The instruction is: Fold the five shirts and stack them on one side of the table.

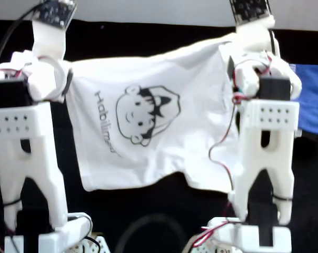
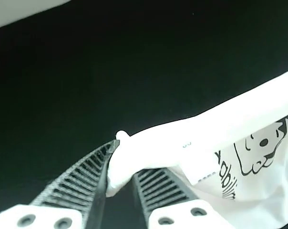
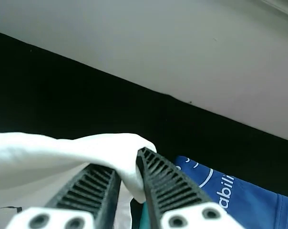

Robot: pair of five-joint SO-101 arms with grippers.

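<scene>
Printed white shirt (image 1: 196, 79): black-outlined cartoon face with solid black hair, grey lettering. Solid blue shirt (image 3: 230, 200) with white lettering. Plain black table (image 1: 148, 211). All-white arms (image 1: 267, 137) with black ribbed fingers (image 3: 98, 183), trailing red and black wires (image 1: 210, 153). Pale grey wall (image 3: 182, 57).

White shirt (image 1: 148, 132): soft matt cloth, creased, with black print. Blue shirt (image 1: 310, 100): matt cloth. Arms (image 1: 38, 158): smooth white plastic, slight sheen. Jaws: black, ribbed faces. Worktop (image 1: 122, 42): matt black.

Bright, even light washes out the white shirt (image 1: 111, 163) against the dark tabletop (image 1: 164, 208).
</scene>
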